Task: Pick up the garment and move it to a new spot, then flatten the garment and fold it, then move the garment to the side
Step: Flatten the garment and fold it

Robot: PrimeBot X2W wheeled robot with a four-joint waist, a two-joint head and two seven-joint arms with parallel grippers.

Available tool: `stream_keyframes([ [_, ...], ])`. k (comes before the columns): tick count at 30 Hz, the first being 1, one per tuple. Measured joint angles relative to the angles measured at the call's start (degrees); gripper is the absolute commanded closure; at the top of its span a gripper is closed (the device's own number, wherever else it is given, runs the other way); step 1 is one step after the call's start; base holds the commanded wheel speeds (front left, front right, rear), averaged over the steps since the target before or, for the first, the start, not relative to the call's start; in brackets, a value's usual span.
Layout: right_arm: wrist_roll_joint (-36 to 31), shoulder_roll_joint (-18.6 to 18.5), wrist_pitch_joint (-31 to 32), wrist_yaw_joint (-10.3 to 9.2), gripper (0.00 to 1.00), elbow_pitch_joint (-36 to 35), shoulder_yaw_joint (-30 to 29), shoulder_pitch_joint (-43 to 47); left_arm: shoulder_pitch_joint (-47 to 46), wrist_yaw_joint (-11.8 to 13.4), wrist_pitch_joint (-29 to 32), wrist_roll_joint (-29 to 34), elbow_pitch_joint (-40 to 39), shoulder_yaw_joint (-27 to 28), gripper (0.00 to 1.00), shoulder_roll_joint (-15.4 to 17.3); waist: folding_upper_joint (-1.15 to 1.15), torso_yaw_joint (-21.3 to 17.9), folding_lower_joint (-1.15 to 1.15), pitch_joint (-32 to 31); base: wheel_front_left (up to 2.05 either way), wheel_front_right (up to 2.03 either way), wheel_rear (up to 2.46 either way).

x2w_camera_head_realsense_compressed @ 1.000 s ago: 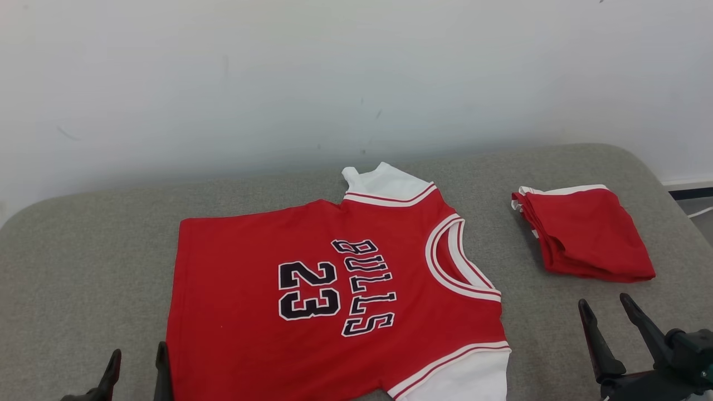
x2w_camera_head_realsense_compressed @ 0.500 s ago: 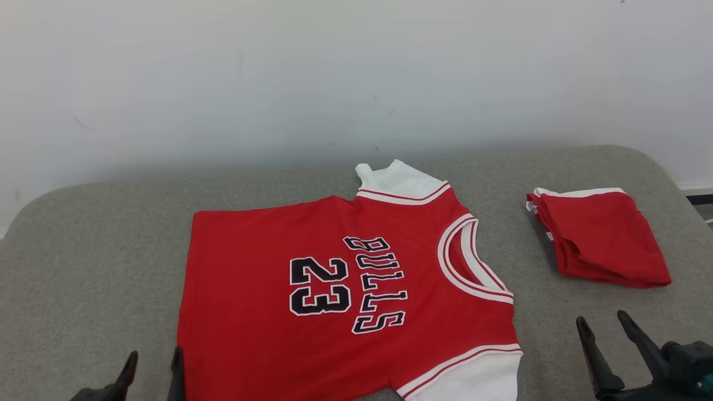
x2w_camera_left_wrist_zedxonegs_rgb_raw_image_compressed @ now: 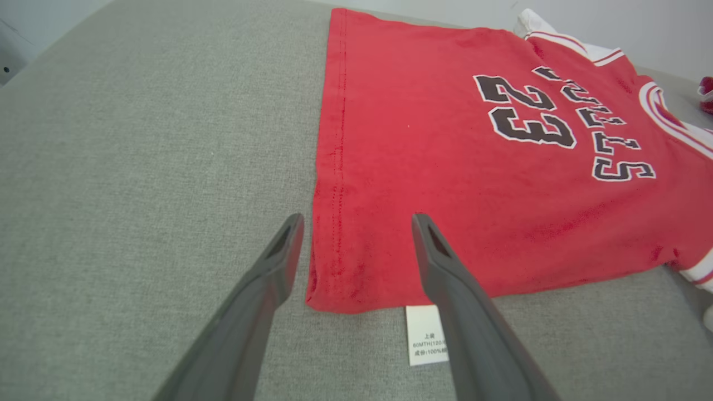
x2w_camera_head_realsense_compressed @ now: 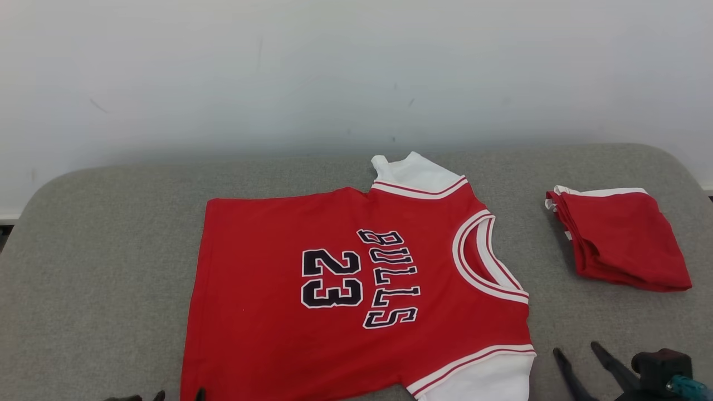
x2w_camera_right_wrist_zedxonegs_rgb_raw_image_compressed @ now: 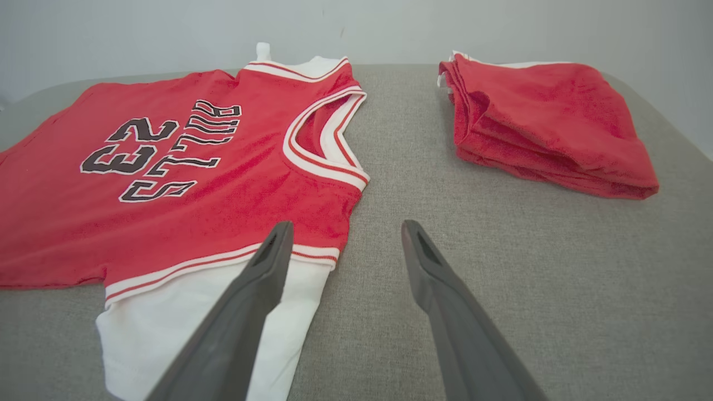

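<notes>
A red jersey [x2w_camera_head_realsense_compressed: 250, 267] with white sleeves and "BULLS 23" in black lies spread flat on the grey padded table [x2w_camera_head_realsense_compressed: 100, 250], collar toward the right. My left gripper [x2w_camera_head_realsense_compressed: 179, 394] is open at the jersey's lower left hem corner; in the left wrist view the left gripper [x2w_camera_left_wrist_zedxonegs_rgb_raw_image_compressed: 356, 220] straddles the hem of the jersey [x2w_camera_left_wrist_zedxonegs_rgb_raw_image_compressed: 445, 167], just above the cloth. My right gripper [x2w_camera_head_realsense_compressed: 576, 349] is open and empty by the near white sleeve; the right wrist view shows the right gripper [x2w_camera_right_wrist_zedxonegs_rgb_raw_image_compressed: 346, 225] at the sleeve edge of the jersey [x2w_camera_right_wrist_zedxonegs_rgb_raw_image_compressed: 211, 206].
A folded red garment [x2w_camera_head_realsense_compressed: 624, 239] with white trim lies at the table's right, also the folded garment [x2w_camera_right_wrist_zedxonegs_rgb_raw_image_compressed: 546, 128] ahead of my right fingers. A white care label [x2w_camera_left_wrist_zedxonegs_rgb_raw_image_compressed: 426, 334] sticks out under the jersey's hem. A white wall [x2w_camera_head_realsense_compressed: 334, 72] stands behind the table.
The whole head picture has slid right, so the camera moved. Both grippers now sit lower in that view, nearer its bottom edge. The jersey and the folded garment lie as before.
</notes>
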Motion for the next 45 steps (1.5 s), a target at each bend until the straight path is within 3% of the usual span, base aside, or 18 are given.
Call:
stream_keyframes([
  [17,5.4,0.6,13.4,0.53,0.0,0.3,4.0,3.2,-0.6,-1.5,5.8,-2.6,5.9,0.3,0.0,0.2,0.0,0.1,0.0,3.4,0.0,0.0,0.0],
  [37,7.4,4.3,21.3,1.7,0.0,5.2,8.6,-0.5,-8.9,-4.7,8.5,-4.1,16.3,-1.4,0.0,-1.2,-0.01,1.5,0.0,4.0,0.0,0.0,0.0],
  [38,7.4,4.4,21.5,1.85,0.42,5.4,8.6,-0.5,-9.0,-5.1,8.5,-4.1,16.9,-1.4,0.15,-1.3,0.0,1.5,0.0,4.0,0.0,0.0,0.0],
  [39,7.4,4.4,21.6,1.85,0.57,5.6,8.6,-0.6,-9.4,-5.1,8.5,-4.2,17.5,-1.3,0.33,-1.4,-0.01,1.5,0.0,4.0,0.0,0.0,0.0],
  [40,7.3,4.4,21.8,1.86,0.7,5.9,8.8,-0.9,-9.8,-5.1,8.5,-4.5,18.2,-1.3,0.58,-1.5,-0.01,1.5,0.0,4.0,0.0,0.0,0.0],
  [41,7.3,4.3,21.9,1.86,1.0,6.2,8.8,-1.3,-9.9,-5.1,8.3,-4.7,18.6,-1.1,0.75,-1.5,-0.01,1.4,0.0,4.0,0.0,0.0,0.0],
  [43,7.3,4.4,22.1,2.2,1.0,6.7,9.0,-1.8,-10.2,-5.5,8.0,-5.9,19.6,-0.8,1.0,-1.5,0.0,1.3,0.0,3.9,0.0,0.0,0.0],
  [45,7.3,4.8,22.2,2.5,1.0,7.0,9.1,-2.1,-10.6,-5.6,7.7,-6.1,20.2,-0.9,1.0,-1.8,-0.01,1.2,0.0,3.9,0.0,0.0,0.0],
])
